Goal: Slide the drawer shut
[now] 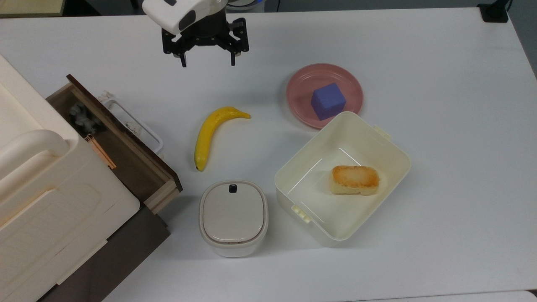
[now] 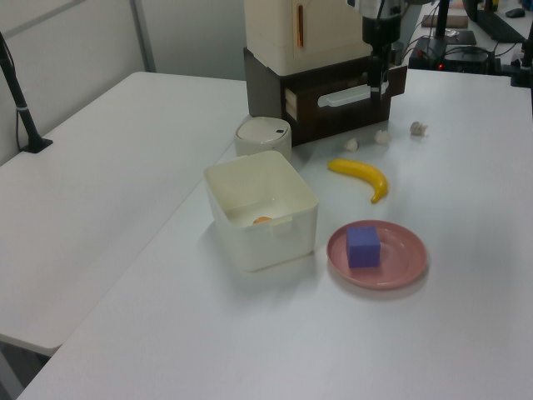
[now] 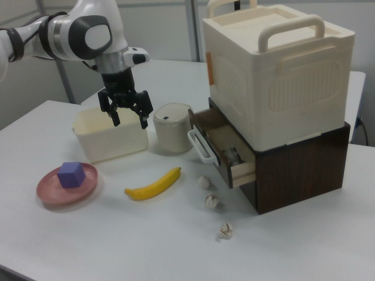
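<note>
The dark-brown drawer (image 1: 126, 157) stands pulled out of the brown cabinet at the top view's left, with a small grey object inside. Its translucent white loop handle (image 1: 138, 126) faces the banana. In the right view the drawer (image 3: 231, 158) juts out leftward, handle (image 3: 198, 146) in front. My gripper (image 1: 208, 62) hangs open and empty above the table, up and to the right of the drawer in the top view and apart from it. The right view shows the gripper (image 3: 129, 122) left of the drawer. In the left view the gripper (image 2: 376, 83) overlaps the drawer front (image 2: 333, 98).
A banana (image 1: 209, 134) lies beside the handle. A lidded round pot (image 1: 233, 217), a cream tub (image 1: 293, 167) holding bread and a pink plate (image 1: 302, 84) with a blue cube are near. A big cream case (image 3: 275, 76) tops the cabinet. Three paper balls (image 3: 212, 202) lie by the drawer.
</note>
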Action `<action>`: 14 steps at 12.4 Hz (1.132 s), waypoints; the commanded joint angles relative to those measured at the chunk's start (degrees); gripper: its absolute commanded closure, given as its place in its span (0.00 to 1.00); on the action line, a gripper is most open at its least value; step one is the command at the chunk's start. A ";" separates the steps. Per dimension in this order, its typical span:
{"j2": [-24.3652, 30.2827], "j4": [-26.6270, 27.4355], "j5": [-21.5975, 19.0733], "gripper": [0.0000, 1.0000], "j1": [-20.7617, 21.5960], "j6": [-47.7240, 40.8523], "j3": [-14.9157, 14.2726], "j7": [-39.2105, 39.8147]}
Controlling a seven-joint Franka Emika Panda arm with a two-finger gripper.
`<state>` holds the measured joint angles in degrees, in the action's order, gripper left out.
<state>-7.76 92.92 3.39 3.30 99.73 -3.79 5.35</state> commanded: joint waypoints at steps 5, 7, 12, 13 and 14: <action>0.38 0.42 -0.67 0.00 0.74 -0.15 -0.87 -0.69; 0.46 0.42 -0.67 0.00 0.65 -0.24 -0.78 -0.61; 0.90 0.42 -0.67 0.00 0.48 -0.68 -0.87 -0.69; 0.90 0.42 -0.67 0.00 0.48 -0.77 -0.87 -0.69; 0.99 0.50 -0.67 0.03 0.48 -0.77 -0.87 -0.69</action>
<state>-8.05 92.80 3.39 3.21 99.73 -4.00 5.35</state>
